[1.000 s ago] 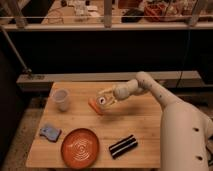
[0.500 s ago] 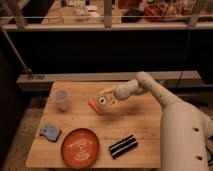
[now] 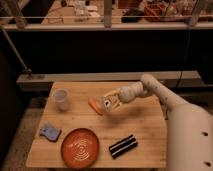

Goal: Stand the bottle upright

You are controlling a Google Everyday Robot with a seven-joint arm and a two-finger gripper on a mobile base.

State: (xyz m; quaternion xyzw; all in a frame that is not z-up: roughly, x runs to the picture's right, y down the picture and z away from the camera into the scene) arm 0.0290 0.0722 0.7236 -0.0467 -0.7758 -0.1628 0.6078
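A small pale tan, slightly translucent bottle with a whitish round cap (image 3: 108,104) is seen near the middle of the light wooden tabletop (image 3: 145,125), held at the end of the robot's pale arm (image 3: 161,96), which is stretched in from the right. The two-finger gripper (image 3: 114,101) is placed around the bottle, and the fingers appear to be closed on its body, one on each side, with nothing else in their hold. The bottle is roughly upright, with one round end turned towards the camera. It is raised well clear of the tabletop. A short orange carrot (image 3: 94,106) lies to the left of the bottle and well below it. A clear plastic cup (image 3: 61,99) stands upright further to the left, well apart from the gripper. It is judged that the grasp has been made and that the last part of the task is left: the bottle is yet to be lowered, set on a bare part of the tabletop, and released so that it stands by itself.
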